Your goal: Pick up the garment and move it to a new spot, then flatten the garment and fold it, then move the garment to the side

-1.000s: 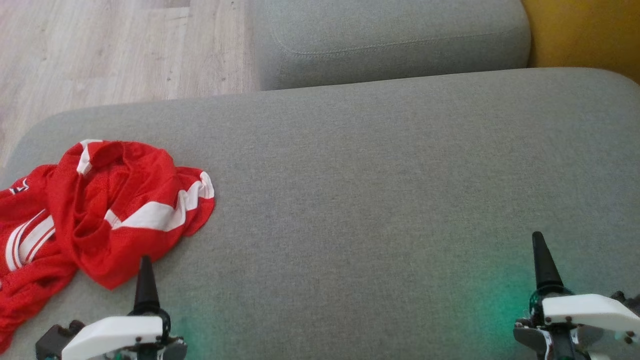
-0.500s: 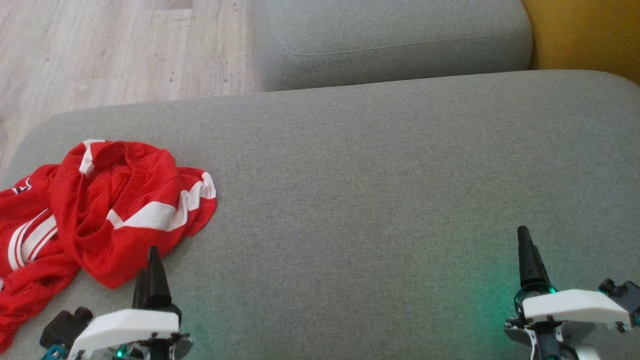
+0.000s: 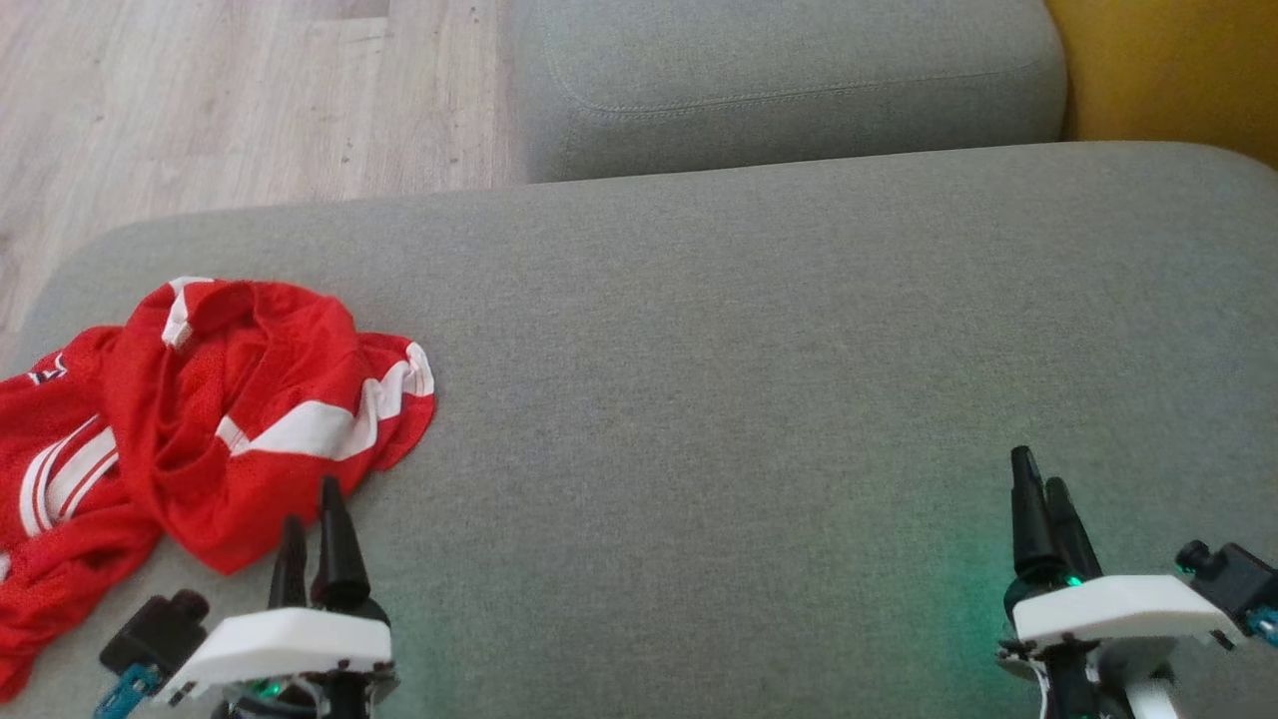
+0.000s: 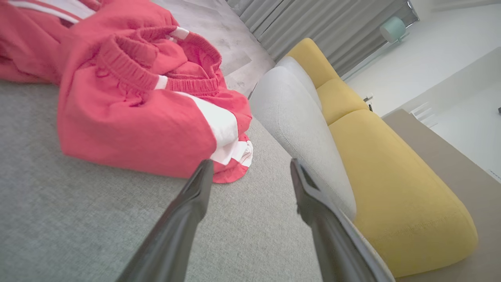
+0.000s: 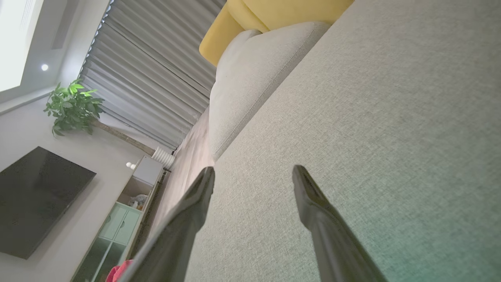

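Surface: grey cushion (image 3: 699,350), broad and flat; a second cushion (image 3: 789,90) behind it and wood floor (image 3: 200,100) beyond the far left corner.
Garment place: the garment (image 3: 230,419) lies crumpled on the grey cushion's left end, running off the head view's left edge.
Garment to left gripper: the left gripper (image 3: 312,502) sits just beside the heap's near hem, fingertips aimed at it; contact cannot be told.
Garment to right gripper: well apart; the right gripper (image 3: 1038,469) hangs over bare fabric at the right.
Garment lie: bunched, long axis slanting from near left to far right, white-striped edge toward the cushion's middle.
Left fingers: spread, nothing between.
Right fingers: spread, nothing between.
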You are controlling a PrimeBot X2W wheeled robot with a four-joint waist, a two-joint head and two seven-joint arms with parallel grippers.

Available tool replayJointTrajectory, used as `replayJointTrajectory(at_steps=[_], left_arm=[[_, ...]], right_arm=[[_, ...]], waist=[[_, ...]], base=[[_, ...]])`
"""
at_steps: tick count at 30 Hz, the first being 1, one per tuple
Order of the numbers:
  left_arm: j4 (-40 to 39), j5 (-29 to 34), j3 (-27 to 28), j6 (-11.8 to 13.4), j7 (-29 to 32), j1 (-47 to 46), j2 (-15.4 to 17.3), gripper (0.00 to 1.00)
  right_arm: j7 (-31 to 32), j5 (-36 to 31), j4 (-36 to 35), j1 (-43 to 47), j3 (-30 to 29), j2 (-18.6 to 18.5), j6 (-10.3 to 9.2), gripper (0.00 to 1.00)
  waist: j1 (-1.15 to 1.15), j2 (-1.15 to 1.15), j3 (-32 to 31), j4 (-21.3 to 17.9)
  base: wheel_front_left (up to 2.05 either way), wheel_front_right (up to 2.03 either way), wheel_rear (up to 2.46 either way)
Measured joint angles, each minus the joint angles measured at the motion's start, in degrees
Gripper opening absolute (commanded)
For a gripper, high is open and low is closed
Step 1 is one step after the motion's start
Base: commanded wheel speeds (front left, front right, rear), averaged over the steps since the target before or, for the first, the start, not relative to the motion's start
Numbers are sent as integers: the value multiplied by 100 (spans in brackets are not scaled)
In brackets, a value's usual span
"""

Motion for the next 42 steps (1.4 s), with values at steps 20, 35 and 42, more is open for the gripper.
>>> replayJointTrajectory(at_steps=[20, 35, 42], left_arm=[[-227, 1318, -297, 252, -352, -4, 3, 100], [-386, 2324, -539, 345, -575, -14, 8, 100], [-436, 2737, -630, 404, -698, -15, 10, 100]], right_arm=[[-343, -1504, -137, -112, 324, -4, 0, 100], [-571, -2515, -227, -121, 572, -9, 0, 100], [-686, -3016, -265, -152, 662, -12, 0, 100]], waist=[[0, 0, 38, 55], [0, 0, 50, 88], [0, 0, 45, 101]], base=[[0, 0, 0], [0, 0, 0], [0, 0, 0]])
